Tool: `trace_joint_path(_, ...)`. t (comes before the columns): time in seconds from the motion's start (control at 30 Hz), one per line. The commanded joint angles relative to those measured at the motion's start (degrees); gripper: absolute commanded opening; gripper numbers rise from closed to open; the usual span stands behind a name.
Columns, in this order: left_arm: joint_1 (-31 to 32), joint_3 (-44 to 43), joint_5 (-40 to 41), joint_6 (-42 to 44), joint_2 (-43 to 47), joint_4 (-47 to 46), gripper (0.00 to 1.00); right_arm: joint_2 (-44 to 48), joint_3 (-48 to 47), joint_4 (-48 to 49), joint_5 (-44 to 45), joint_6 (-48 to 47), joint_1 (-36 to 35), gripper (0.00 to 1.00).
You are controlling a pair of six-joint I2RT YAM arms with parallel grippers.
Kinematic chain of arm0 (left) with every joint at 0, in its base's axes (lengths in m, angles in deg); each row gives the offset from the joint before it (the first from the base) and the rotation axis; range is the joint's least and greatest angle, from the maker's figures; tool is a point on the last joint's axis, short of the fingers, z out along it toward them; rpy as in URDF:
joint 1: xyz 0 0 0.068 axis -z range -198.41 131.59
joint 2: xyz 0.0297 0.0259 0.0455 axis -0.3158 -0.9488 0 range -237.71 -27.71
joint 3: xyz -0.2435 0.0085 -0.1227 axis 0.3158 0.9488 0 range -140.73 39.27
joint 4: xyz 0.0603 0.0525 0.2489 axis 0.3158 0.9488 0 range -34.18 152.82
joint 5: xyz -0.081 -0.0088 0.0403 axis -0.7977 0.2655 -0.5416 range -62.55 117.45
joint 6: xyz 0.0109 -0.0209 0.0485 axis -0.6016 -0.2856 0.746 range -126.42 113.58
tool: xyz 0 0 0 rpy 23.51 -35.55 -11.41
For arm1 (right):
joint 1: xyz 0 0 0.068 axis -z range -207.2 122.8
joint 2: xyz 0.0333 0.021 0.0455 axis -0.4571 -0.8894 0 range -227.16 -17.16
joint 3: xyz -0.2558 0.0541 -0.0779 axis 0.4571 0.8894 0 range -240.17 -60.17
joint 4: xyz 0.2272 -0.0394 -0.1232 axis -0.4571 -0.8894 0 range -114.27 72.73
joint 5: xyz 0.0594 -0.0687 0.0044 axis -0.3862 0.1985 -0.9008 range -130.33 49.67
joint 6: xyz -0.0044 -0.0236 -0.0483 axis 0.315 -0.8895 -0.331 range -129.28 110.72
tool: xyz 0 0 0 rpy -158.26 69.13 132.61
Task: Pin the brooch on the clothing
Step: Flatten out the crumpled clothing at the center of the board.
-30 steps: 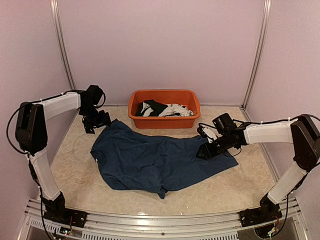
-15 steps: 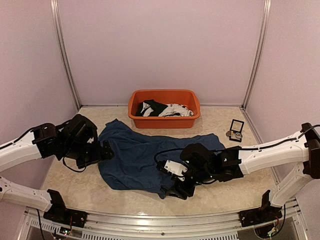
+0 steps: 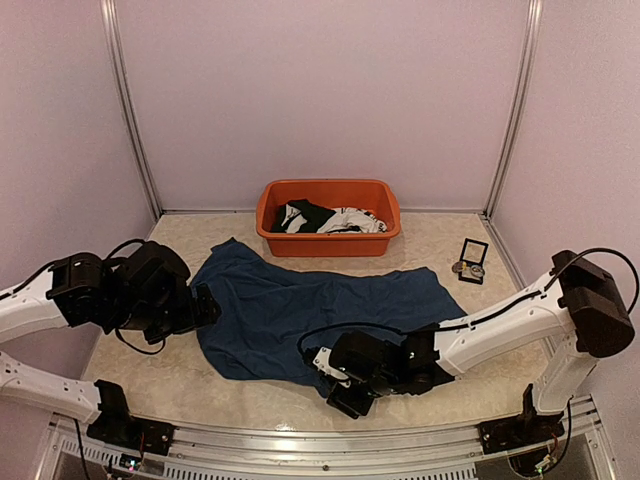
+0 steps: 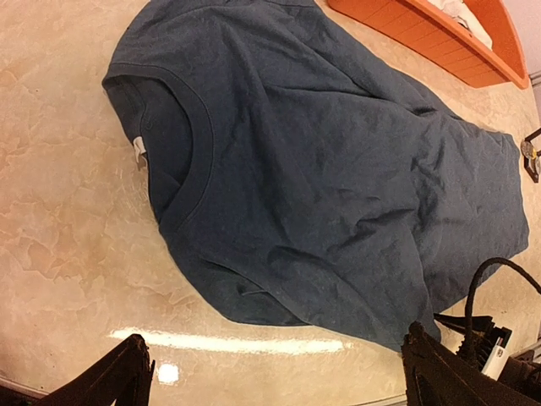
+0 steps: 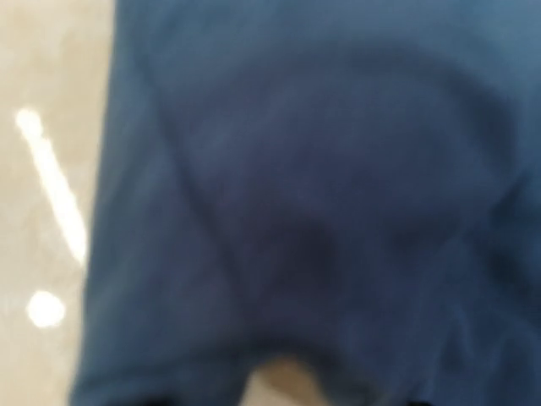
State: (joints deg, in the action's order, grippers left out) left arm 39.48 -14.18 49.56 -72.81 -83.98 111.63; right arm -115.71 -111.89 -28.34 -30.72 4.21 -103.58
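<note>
In the top view the right gripper (image 3: 347,397) is only a dark lump, low over the near hem of the T-shirt (image 3: 330,305), and I cannot tell how its jaws stand. The left gripper (image 3: 205,307) is also hard to read here against its dark body. Far beyond the right gripper, near the side wall, stands a small black square thing (image 3: 473,251); it is too small to say what it is. Beyond both grippers sits the orange tub (image 3: 330,243), and in it lie black and white garments (image 3: 330,219). The T-shirt lies crumpled on the table (image 3: 480,375) between the two grippers, with its collar end just beside the left one. In the left wrist view the orange tub (image 4: 439,42) is cut off at the upper corner, and a black cable (image 4: 486,283) loops in at the lower right. The left gripper (image 4: 277,355) has its fingers (image 4: 127,376) far apart, with nothing between them except bare table (image 4: 59,237); it touches nothing. The T-shirt (image 4: 321,169) lies ahead of it, with its collar (image 4: 199,127) toward the left finger. The right wrist view is very blurred: the blue T-shirt (image 5: 321,211) fills nearly everything, with a strip of table (image 5: 51,127) at the left. The fingers do not show clearly, so whether this gripper is wide or narrow I cannot tell.
</note>
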Motion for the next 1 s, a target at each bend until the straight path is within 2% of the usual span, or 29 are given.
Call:
trace_joint_path(0.0, 1.08, -1.24, 2.45, -0.81, -0.76, 0.89, 0.99, -1.89, -2.88, 0.34, 3.37, 2.84, -0.35, 0.66)
trace_joint_path(0.17, 1.34, -0.7, 2.59, -1.02, -0.27, 1.12, 0.99, -3.12, -5.47, -2.12, 0.34, 3.54, -0.47, 0.63)
trace_joint_path(0.5, 1.44, -0.24, 3.2, -1.3, 1.69, 1.48, 0.99, 8.11, -0.92, -6.42, -8.13, 7.22, -2.09, 0.63)
trace_joint_path(0.67, 1.44, 0.08, 2.84, -1.04, 0.76, 0.33, 0.99, 4.62, -1.4, -4.62, -11.34, 6.76, -3.22, 0.63)
trace_joint_path(0.77, 1.52, 0.08, 2.75, -0.93, 0.46, 0.26, 0.99, 1.34, -2.69, -4.29, -10.17, 6.98, -3.32, 0.63)
trace_joint_path(0.97, 1.61, 0.96, 3.03, -1.49, 1.87, 0.62, 0.99, -3.72, -6.62, -8.18, -0.36, 8.37, -3.34, 0.66)
